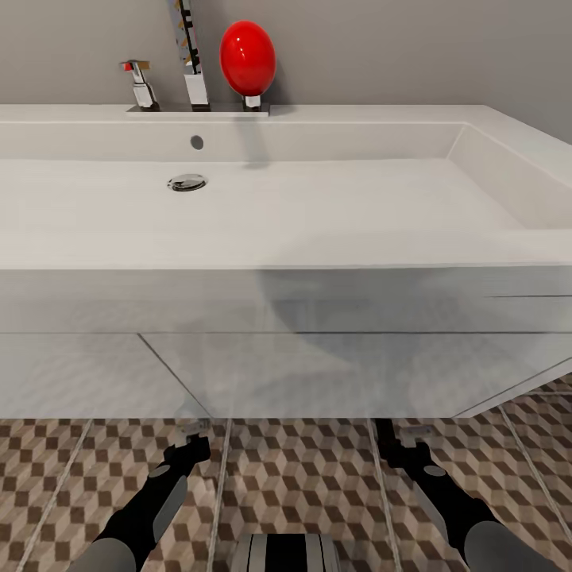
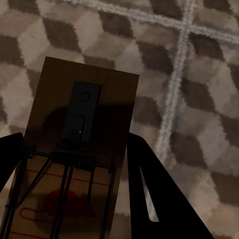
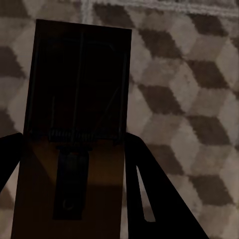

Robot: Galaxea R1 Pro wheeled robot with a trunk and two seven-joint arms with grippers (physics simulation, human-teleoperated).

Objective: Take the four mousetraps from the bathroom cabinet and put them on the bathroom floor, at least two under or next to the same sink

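Head view: facing sink point(image 1: 262, 214), both arms low over bathroom floor point(image 1: 302, 477); left wrist: left claw point(image 2: 74, 199) clamping mousetrap point(image 2: 82, 134); right wrist: right claw point(image 3: 69, 199) clamping second mousetrap point(image 3: 79, 89); next, likely lowering and releasing beside sink.

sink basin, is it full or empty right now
Empty: the sink shows a bare white bottom, its chrome drain plainly uncovered, with no water or objects in it.

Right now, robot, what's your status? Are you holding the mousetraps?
Left gripper shut on a mousetrap. Right gripper shut on another mousetrap. Both over bathroom floor, in front of the sink. Nothing in the way.
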